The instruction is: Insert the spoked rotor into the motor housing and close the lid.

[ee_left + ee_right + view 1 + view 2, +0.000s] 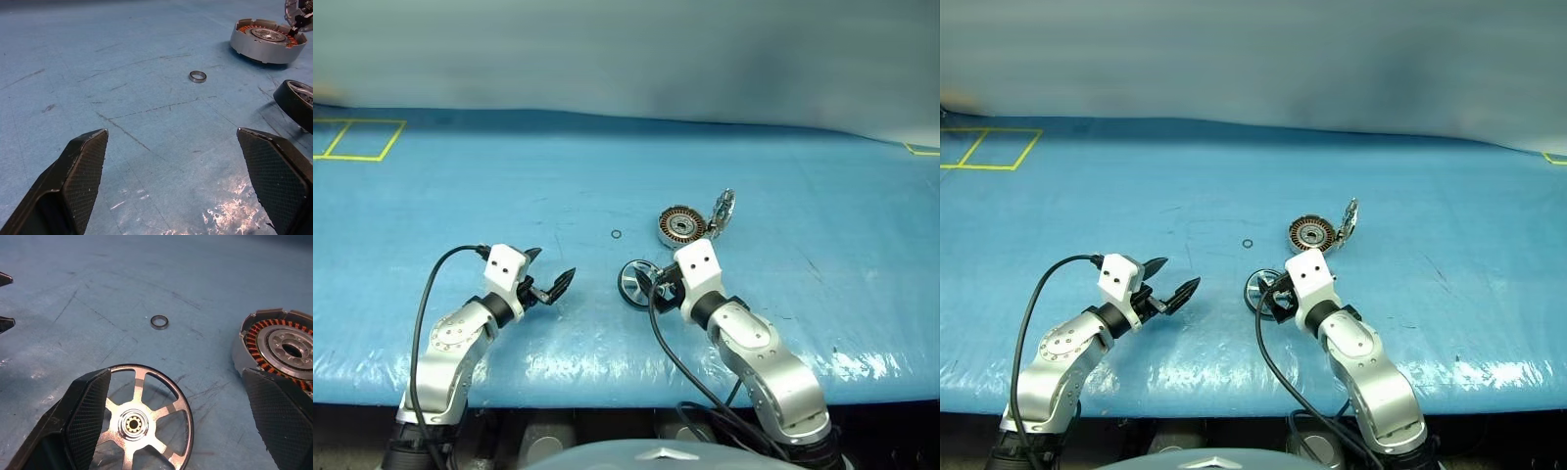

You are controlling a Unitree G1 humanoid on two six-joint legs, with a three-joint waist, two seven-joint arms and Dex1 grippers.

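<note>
Motor housing [282, 351] unfilled — spoked rotor [142, 418] alongside.

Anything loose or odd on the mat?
One stray: a small metal ring lies alone on the blue mat, apart from the motor housing and the spoked rotor. The lid stands open, as expected.

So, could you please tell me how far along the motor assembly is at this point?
Done: nothing yet. The lid stands open beside the motor housing, whose windings are bare. In hand: the right claw hangs open around the spoked rotor, which lies on the table. The left claw is open. Left: grasp, insert, close the lid.
</note>
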